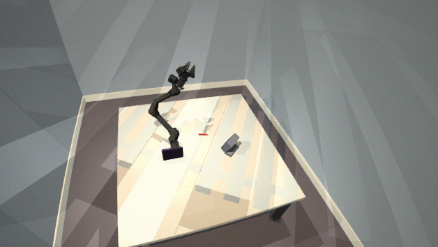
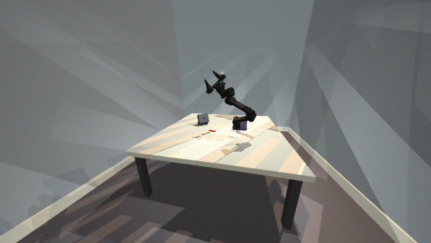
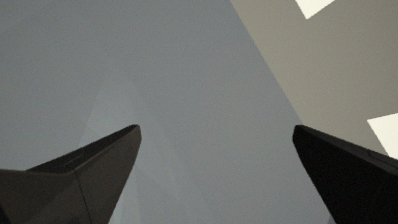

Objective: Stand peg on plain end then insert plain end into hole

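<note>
The red peg [image 1: 202,134] [image 2: 212,130] lies flat on the table [image 1: 146,209] [image 2: 261,156], between the arm's base and the sloped panel. Its white band is too small to make out. The grey sloped panel [image 1: 229,144] [image 2: 200,120] stands on the table, and its face shows one dark hole [image 2: 204,118] in the exterior view. My gripper [image 1: 191,64] [image 2: 209,75] [image 3: 216,131] is wide open and empty, raised high above the table and far from the peg. Neither the peg nor the panel shows in the wrist view.
The arm's dark purple base [image 1: 172,153] [image 2: 239,125] stands on the table, to the left of the peg in the top view. The wrist view shows only room surfaces and bright patches beyond the fingers.
</note>
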`<state>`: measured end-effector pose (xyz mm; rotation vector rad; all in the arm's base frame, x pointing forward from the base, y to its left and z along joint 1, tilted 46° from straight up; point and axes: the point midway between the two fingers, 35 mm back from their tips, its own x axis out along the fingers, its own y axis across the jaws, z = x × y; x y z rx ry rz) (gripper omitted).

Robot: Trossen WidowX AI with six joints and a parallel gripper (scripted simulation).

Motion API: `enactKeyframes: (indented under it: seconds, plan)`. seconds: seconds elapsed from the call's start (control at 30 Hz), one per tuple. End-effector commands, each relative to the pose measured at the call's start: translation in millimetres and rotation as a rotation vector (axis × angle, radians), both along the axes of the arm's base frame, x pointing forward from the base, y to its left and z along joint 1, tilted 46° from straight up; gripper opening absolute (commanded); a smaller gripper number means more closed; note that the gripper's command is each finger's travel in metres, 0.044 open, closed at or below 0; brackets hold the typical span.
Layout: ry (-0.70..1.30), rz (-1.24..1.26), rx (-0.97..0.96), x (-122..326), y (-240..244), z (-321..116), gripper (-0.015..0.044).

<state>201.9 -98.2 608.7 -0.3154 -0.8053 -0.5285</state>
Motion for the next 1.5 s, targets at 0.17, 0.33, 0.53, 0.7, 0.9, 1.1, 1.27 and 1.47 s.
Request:
enactKeyframes:
  seconds: [0.17,0.33,0.53,0.7,0.9,1.1,1.27,1.47]
  plan:
    - [0.31,0.105,0.07,79.9,-11.5,-58.1,0.044]
    - [0.46,0.168,0.109,112.5,-11.5,-92.4,0.044]
    - [0.634,0.25,0.162,145.0,-6.7,-136.9,0.044]
    - [0.783,0.315,0.212,166.0,-2.3,-176.1,0.044]
    - [0.959,0.395,0.282,183.5,5.3,-224.2,0.044]
    - [1.131,0.478,0.362,192.9,15.8,-271.4,0.044]
    - [1.27,0.549,0.436,194.8,26.4,-308.8,0.044]
    - [1.43,0.633,0.536,190.6,40.9,-350.1,0.044]
